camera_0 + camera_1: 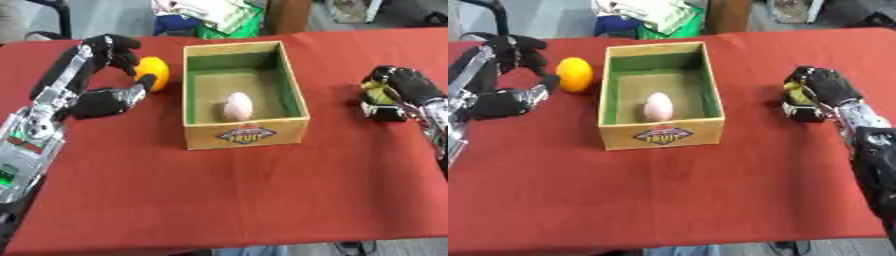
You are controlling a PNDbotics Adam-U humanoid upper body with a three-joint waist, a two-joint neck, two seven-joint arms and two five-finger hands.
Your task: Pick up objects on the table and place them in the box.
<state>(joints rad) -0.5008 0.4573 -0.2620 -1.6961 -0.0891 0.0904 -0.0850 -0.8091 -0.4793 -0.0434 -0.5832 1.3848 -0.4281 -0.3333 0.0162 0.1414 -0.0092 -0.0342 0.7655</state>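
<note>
An open cardboard box [246,134] with a green lining stands in the middle of the red table, and a pale pink egg-shaped thing [237,106] lies inside it. Left of the box sits an orange fruit [575,74]. My left hand [105,75] brackets the fruit, fingers arched above it and thumb below, standing apart from it. On the right, my right hand [824,87] is curled over a small yellow-green object [800,103] on the table.
The red tablecloth [219,200] runs wide in front of the box to the near edge. Beyond the far edge are a green bag [229,22] with papers and a wooden post.
</note>
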